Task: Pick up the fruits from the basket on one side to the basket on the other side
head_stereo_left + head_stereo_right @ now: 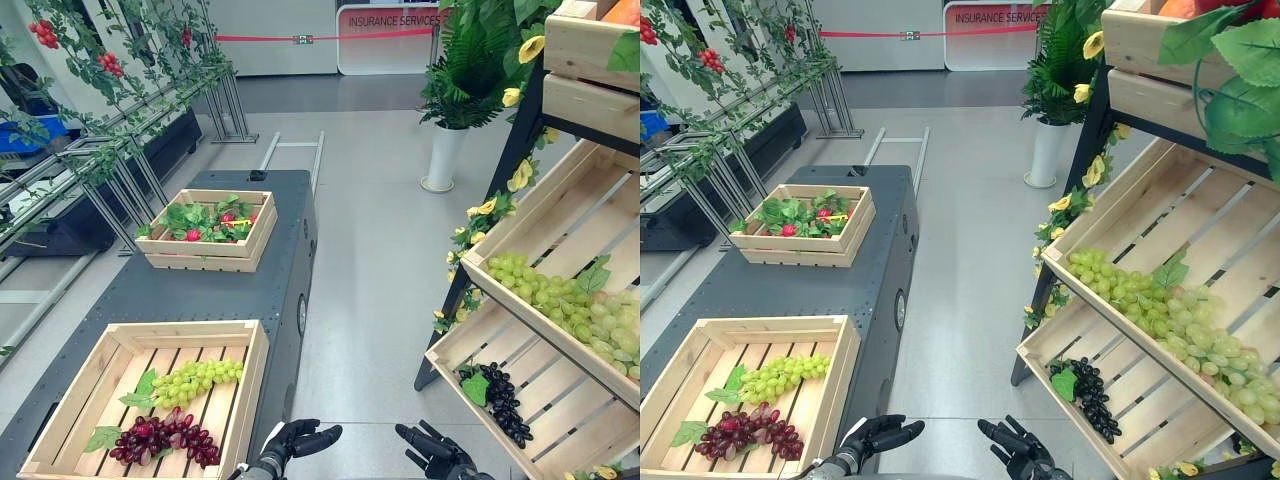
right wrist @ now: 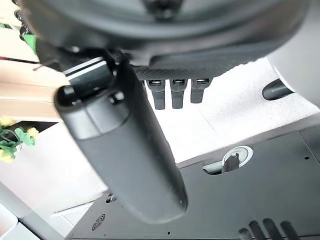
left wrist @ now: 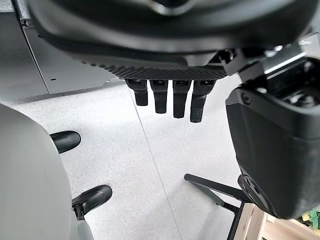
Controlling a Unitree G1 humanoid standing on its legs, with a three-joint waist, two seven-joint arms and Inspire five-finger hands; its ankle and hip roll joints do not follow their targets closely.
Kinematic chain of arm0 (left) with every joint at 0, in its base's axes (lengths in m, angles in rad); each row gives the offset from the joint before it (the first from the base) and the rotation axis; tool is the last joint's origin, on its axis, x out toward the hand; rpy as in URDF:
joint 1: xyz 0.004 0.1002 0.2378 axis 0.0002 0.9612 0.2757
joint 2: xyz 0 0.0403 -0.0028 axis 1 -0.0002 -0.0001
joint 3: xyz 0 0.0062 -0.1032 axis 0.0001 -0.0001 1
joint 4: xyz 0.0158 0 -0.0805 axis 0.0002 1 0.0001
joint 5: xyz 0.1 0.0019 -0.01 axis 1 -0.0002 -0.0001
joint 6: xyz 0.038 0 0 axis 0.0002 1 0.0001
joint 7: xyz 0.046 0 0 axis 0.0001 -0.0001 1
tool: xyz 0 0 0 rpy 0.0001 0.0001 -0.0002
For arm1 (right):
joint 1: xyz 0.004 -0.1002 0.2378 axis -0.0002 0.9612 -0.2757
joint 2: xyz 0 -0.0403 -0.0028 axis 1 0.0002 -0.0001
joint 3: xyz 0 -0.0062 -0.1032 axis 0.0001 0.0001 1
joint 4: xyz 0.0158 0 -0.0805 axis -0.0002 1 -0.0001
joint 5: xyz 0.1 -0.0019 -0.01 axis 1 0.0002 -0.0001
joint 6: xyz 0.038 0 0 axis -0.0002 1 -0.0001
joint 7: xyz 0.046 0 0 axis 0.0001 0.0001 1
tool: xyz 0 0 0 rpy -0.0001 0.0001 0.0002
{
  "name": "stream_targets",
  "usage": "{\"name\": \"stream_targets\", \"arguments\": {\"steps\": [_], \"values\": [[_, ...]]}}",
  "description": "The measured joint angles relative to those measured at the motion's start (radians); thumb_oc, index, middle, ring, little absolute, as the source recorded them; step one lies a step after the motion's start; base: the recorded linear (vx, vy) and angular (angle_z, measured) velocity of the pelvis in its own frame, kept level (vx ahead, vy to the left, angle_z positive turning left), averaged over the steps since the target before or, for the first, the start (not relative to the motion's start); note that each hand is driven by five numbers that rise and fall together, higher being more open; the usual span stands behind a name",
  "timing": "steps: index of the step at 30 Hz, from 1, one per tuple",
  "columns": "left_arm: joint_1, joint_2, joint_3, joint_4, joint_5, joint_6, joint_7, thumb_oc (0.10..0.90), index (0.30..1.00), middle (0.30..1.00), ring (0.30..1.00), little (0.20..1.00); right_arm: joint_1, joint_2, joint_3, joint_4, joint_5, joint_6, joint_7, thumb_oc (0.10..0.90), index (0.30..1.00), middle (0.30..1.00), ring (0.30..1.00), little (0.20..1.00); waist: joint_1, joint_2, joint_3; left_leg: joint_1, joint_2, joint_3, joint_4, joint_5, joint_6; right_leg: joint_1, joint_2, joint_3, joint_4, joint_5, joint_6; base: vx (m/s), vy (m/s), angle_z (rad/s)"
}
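— So, where does the fruit lie, taking the dark grey flat-topped cart [image 1: 250, 290] as the landmark?

— On the cart's near end sits a shallow pale wooden slatted crate [image 1: 255, 375], and in it a bunch of green grapes [image 1: 200, 378] lies just beside a bunch of dark red grapes [image 1: 165, 438], each with green leaves. At the cart's far end stands a second, smaller wooden crate [image 1: 205, 260] holding leafy greens and small red fruits [image 1: 193, 235].

— And to the right of the cart?

— Across a strip of pale speckled floor [image 1: 370, 300] stands a tilted wooden display shelf on a black frame [image 1: 545, 250]. Its middle tray carries a long heap of light green grapes [image 1: 565, 305]; the tray below holds a bunch of black grapes [image 1: 505, 400] with one green leaf.

— What of the hands?

— Both hover high over the floor, between the cart and the shelf. The left hand [image 1: 298, 438] is just off the cart's near corner, fingers loosely spread, nothing in them — its wrist view shows the fingers [image 3: 172, 97] hanging straight above bare floor. The right hand [image 1: 432, 447] is apart from it, nearer the shelf, likewise spread and empty.

— Anything behind the cart?

— A white tall planter of green fronds [image 1: 445, 155], well beyond it.
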Motion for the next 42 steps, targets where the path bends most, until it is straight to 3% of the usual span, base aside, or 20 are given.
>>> {"name": "stream_targets", "arguments": {"steps": [8, 12, 15, 17, 19, 21, 25, 29, 30, 34, 37, 42], "values": [[-0.002, 0.000, 0.000, -0.001, 0.007, -0.004, 0.012, 0.800, 0.900, 0.900, 0.900, 0.900, -0.001, -0.006, 0.077, -0.003, -0.239, -0.133, -0.026, 0.800, 0.900, 0.900, 0.900, 0.900, 0.008, 0.002, 0.001, -0.001, 0.000, -0.002, 0.000, 0.000, 0.000, 0.000, 0.000, -0.001, 0.000, 0.000, 0.000, 0.00, 0.000, 0.00], [0.002, 0.009, -0.013, -0.013, 0.028, -0.049, 0.019, 0.800, 0.900, 0.900, 0.900, 0.900, -0.003, -0.026, 0.168, -0.064, -0.464, -0.214, -0.117, 0.800, 0.900, 0.900, 0.900, 0.900, 0.013, 0.006, 0.008, -0.003, 0.000, -0.005, 0.000, 0.001, -0.001, -0.001, 0.000, -0.003, 0.000, 0.000, 0.001, -0.04, -0.015, 0.02], [0.006, 0.067, -0.049, -0.153, 0.090, -0.074, 0.029, 0.800, 0.900, 0.900, 0.900, 0.900, -0.008, -0.078, 0.232, -0.234, -0.642, -0.236, -0.251, 0.800, 0.900, 0.900, 0.900, 0.900, 0.016, 0.006, 0.036, -0.016, 0.000, -0.019, 0.000, 0.006, -0.007, -0.009, 0.000, -0.016, 0.000, 0.002, 0.008, -0.07, -0.009, 0.11], [0.003, 0.102, -0.051, -0.236, 0.114, -0.092, 0.047, 0.800, 0.900, 0.900, 0.900, 0.900, -0.027, -0.097, 0.233, -0.284, -0.676, -0.236, -0.301, 0.800, 0.900, 0.900, 0.900, 0.900, 0.020, 0.007, 0.037, -0.031, 0.001, -0.023, 0.000, 0.010, -0.010, -0.022, 0.001, -0.020, 0.000, 0.004, 0.008, -0.04, 0.005, 0.10], [0.003, 0.152, -0.073, -0.348, 0.118, -0.098, 0.077, 0.800, 0.900, 0.900, 0.900, 0.900, -0.036, -0.127, 0.231, -0.330, -0.668, -0.236, -0.328, 0.800, 0.900, 0.900, 0.900, 0.900, 0.032, 0.014, 0.042, -0.034, 0.001, -0.025, 0.000, 0.010, -0.010, -0.024, 0.001, -0.020, 0.000, 0.006, 0.004, -0.01, 0.007, 0.02], [0.003, 0.187, -0.061, -0.428, 0.125, -0.147, 0.117, 0.800, 0.900, 0.900, 0.900, 0.900, -0.043, -0.149, 0.218, -0.343, -0.629, -0.238, -0.329, 0.800, 0.900, 0.900, 0.900, 0.900, 0.039, 0.021, 0.051, -0.035, 0.000, -0.027, 0.000, 0.010, -0.010, -0.024, 0.001, -0.023, 0.000, 0.006, 0.002, 0.00, 0.018, 0.05], [0.004, 0.272, 0.006, -0.616, 0.195, -0.189, 0.209, 0.800, 0.900, 0.900, 0.900, 0.900, -0.030, -0.152, 0.159, -0.341, -0.548, -0.237, -0.321, 0.800, 0.900, 0.900, 0.900, 0.900, 0.046, 0.032, 0.085, -0.035, 0.000, -0.044, 0.000, 0.011, -0.010, -0.020, 0.000, -0.032, 0.002, 0.005, 0.001, 0.00, 0.029, 0.08], [-0.021, 0.336, 0.184, -0.748, 0.200, -0.229, 0.241, 0.800, 0.900, 0.900, 0.900, 0.900, 0.013, -0.152, 0.113, -0.314, -0.541, -0.236, -0.313, 0.800, 0.900, 0.900, 0.900, 0.900, 0.046, 0.044, 0.092, -0.027, 0.000, -0.055, 0.000, 0.011, -0.010, -0.008, -0.002, -0.052, -0.001, -0.001, 0.000, 0.05, 0.003, 0.13], [-0.041, 0.384, 0.216, -0.777, 0.200, -0.229, 0.237, 0.800, 0.900, 0.900, 0.900, 0.900, 0.028, -0.150, 0.112, -0.313, -0.542, -0.236, -0.312, 0.800, 0.900, 0.900, 0.900, 0.900, 0.046, 0.044, 0.092, -0.025, 0.001, -0.060, 0.000, 0.012, -0.012, -0.004, 0.000, -0.056, -0.001, -0.003, -0.001, 0.05, -0.012, 0.10], [-0.108, 0.461, 0.312, -0.777, 0.151, -0.232, 0.254, 0.800, 0.900, 0.900, 0.900, 0.900, 0.069, -0.150, 0.112, -0.313, -0.542, -0.235, -0.312, 0.800, 0.900, 0.900, 0.900, 0.900, 0.043, 0.052, 0.092, -0.024, 0.001, -0.074, 0.000, 0.012, -0.013, 0.004, 0.001, -0.061, 0.000, -0.010, 0.002, 0.04, -0.024, 0.08], [-0.150, 0.507, 0.319, -0.705, 0.160, -0.235, 0.304, 0.800, 0.900, 0.900, 0.900, 0.900, 0.083, -0.149, 0.113, -0.313, -0.542, -0.233, -0.298, 0.800, 0.900, 0.900, 0.900, 0.900, 0.038, 0.053, 0.092, -0.025, 0.001, -0.075, 0.000, 0.013, -0.014, 0.005, 0.001, -0.067, 0.000, -0.011, 0.002, 0.04, -0.014, 0.04], [-0.160, 0.605, 0.311, -0.527, 0.371, -0.211, 0.390, 0.800, 0.900, 0.900, 0.900, 0.900, 0.106, -0.161, 0.118, -0.313, -0.544, -0.234, -0.253, 0.800, 0.900, 0.900, 0.900, 0.900, 0.025, 0.058, 0.094, -0.028, 0.001, -0.076, 0.002, 0.015, -0.015, 0.002, 0.000, -0.071, 0.000, -0.010, -0.004, 0.01, 0.042, 0.01]]}}
